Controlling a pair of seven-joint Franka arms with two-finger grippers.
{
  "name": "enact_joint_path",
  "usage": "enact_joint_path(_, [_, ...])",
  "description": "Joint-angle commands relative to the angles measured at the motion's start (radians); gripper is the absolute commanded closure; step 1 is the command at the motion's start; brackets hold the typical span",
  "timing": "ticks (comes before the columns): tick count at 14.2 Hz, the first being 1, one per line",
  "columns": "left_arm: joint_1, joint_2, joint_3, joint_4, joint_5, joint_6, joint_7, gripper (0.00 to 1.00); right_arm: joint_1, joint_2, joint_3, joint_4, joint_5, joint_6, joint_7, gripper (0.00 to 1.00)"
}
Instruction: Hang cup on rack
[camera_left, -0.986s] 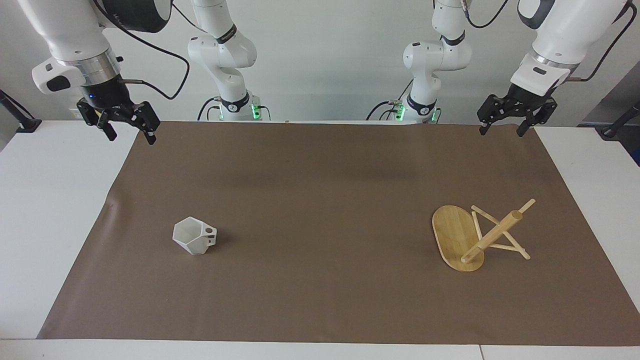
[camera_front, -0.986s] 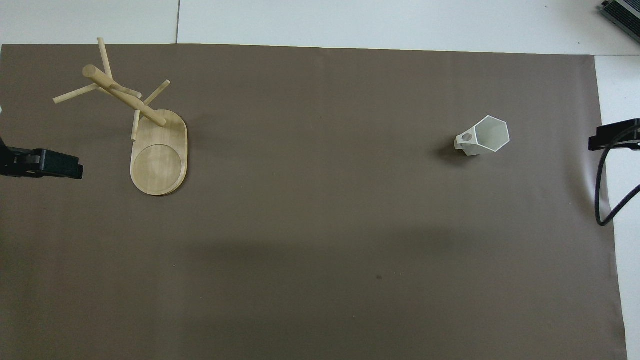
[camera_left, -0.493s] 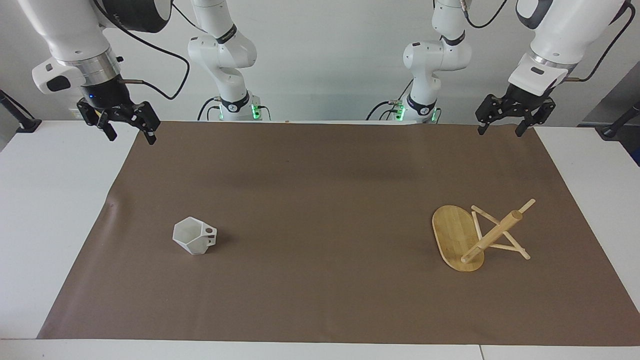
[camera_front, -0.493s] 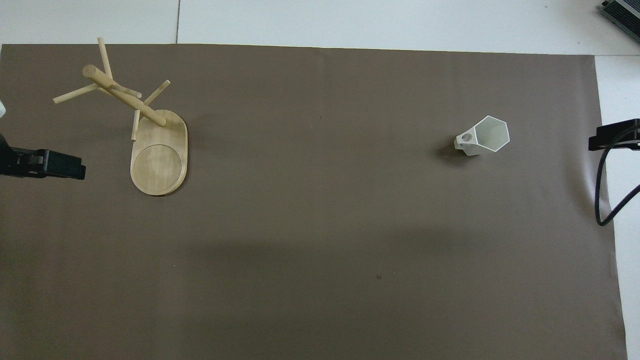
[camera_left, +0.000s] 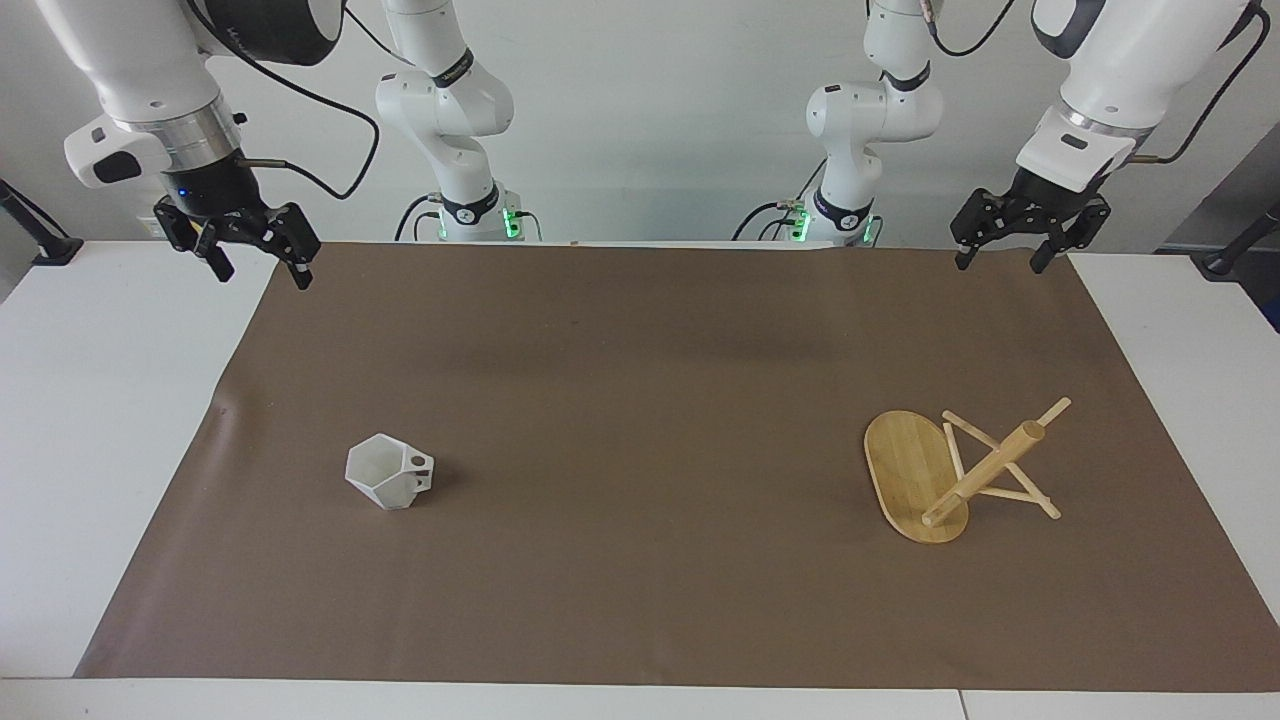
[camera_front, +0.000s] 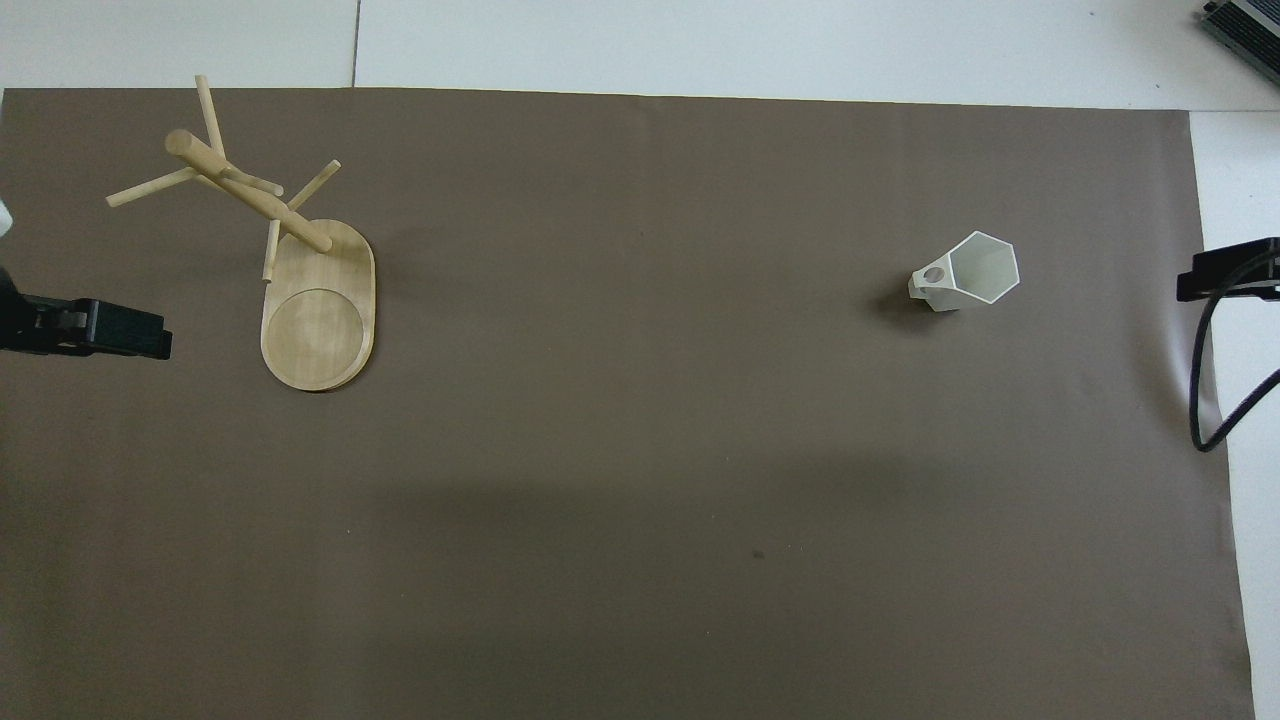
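We see both arms waiting: the left gripper and right gripper hang wide apart and empty. Farther out, the cup stands upright; the rack stands toward the left arm's end.

Both arms are glossy white, built of rounded, tube-like segments with black rings at the joints. Each base glows green where it meets the counter. The right arm's wrist carries a ribbed silver collar above a black block; a grey oval patch marks the white housing beside it. Black cables loop from the upper segments down to the wrists. The right end effector and the left end effector are black, angular linkages with slim dark fingers.
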Motion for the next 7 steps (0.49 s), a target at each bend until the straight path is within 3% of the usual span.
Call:
enact_joint_path(1, [-0.011, -0.025, 0.008, -0.029, -0.009, 0.007, -0.01, 0.0, -0.002, -0.012, 0.002, -0.016, 0.002, 0.001, -0.006, 0.0])
enact_joint_path(7, [-0.013, -0.025, 0.008, -0.029, -0.009, 0.007, -0.01, 0.0, -0.002, -0.012, 0.003, -0.022, 0.002, 0.013, -0.013, 0.0])
